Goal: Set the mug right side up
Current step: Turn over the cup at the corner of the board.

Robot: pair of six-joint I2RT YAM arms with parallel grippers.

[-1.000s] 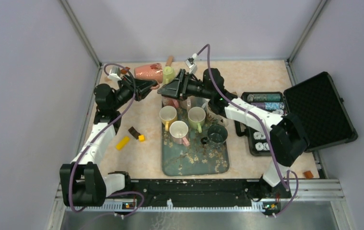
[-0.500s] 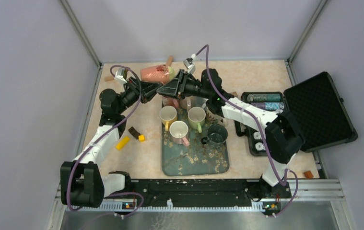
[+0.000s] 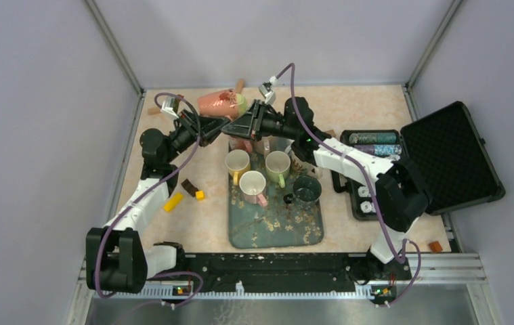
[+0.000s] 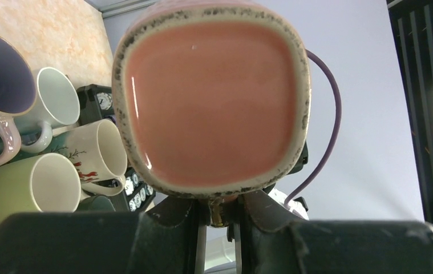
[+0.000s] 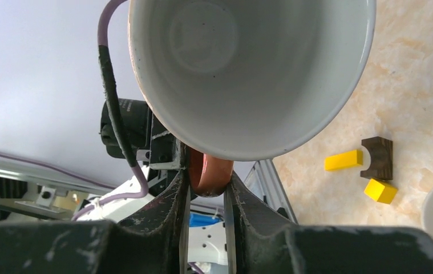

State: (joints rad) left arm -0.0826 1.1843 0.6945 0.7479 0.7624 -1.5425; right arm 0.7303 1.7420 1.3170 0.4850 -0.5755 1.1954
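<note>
1. Mug (image 3: pixel 221 103): a salmon-pink one, held in the air at the upper centre of the top view. It is above the far edge of the tray (image 3: pixel 274 233) and lies on its side.
2. Its glazed pink base (image 4: pixel 211 97) fills the left wrist view. Its white inside (image 5: pixel 248 74) opens toward the right wrist camera, so the mouth points to the right of the top frame.
3. Left gripper (image 3: pixel 213 123) reaches in from the left of the frame. In its own view (image 4: pixel 219 214) the 2 fingers are drawn close, clenched on a narrow bit of the mug just under the base rim.
4. Right gripper (image 3: pixel 233 126) comes in from the right, and its tips meet the left gripper's below the mug. In its own view (image 5: pixel 207 182) the fingers grasp the reddish-brown handle (image 5: pixel 208 171), which hangs beneath the mouth.
5. On the tray stand more than 4 upright mugs, among them a yellow one (image 3: pixel 238 162), a green one (image 3: pixel 277 164), a white one with a pink handle (image 3: pixel 252 183) and a dark one (image 3: pixel 307 189).
6. Left of the tray lie 2 yellow blocks (image 3: pixel 173 202) (image 3: pixel 200 195) and a brown piece (image 3: pixel 189 186).
7. An open black case (image 3: pixel 447 159) sits at the right edge of the table.
</note>
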